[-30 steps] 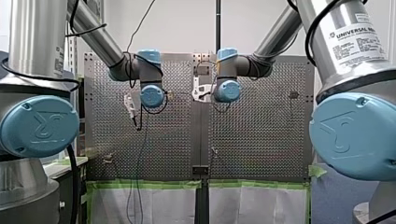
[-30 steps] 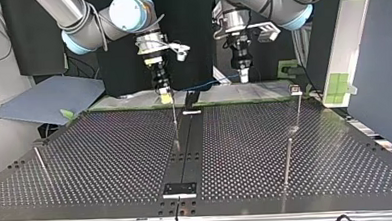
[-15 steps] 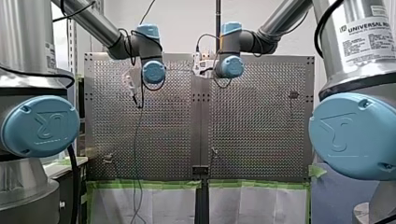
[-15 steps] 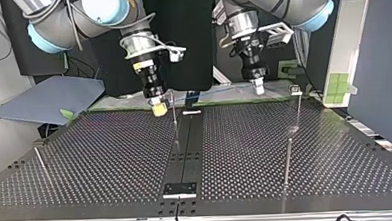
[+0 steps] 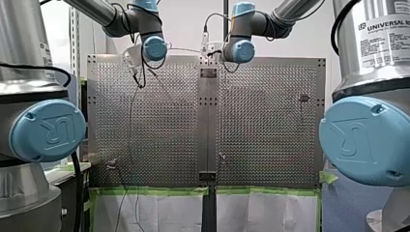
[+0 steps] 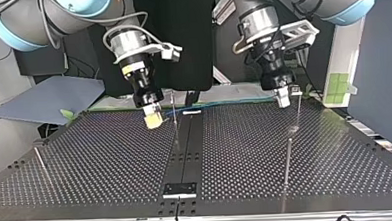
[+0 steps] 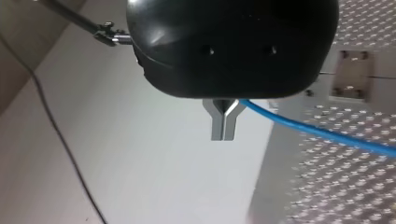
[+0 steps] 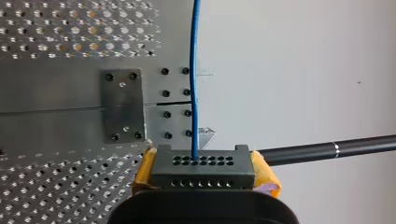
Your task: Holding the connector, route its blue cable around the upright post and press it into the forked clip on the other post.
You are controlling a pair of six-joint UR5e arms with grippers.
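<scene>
Since 1 sec ago both arms swung forward: yellow-padded right gripper (image 6: 153,120), clamped on dark grey block connector (image 8: 202,167), now high near table's middle seam; left gripper (image 6: 282,101), fingers (image 7: 217,126) pinched on thin blue cable (image 8: 194,70), beside forked-clip post (image 6: 297,107). Routing looks abt to start.

Robotics laboratory: two grey-and-blue industrial arms (image 5: 43,130) flank a perforated metal table (image 6: 111,159) fitted with thin upright posts (image 6: 288,161). Green tape (image 5: 150,191) marks its edge and cables (image 5: 129,121) trail across it.
</scene>
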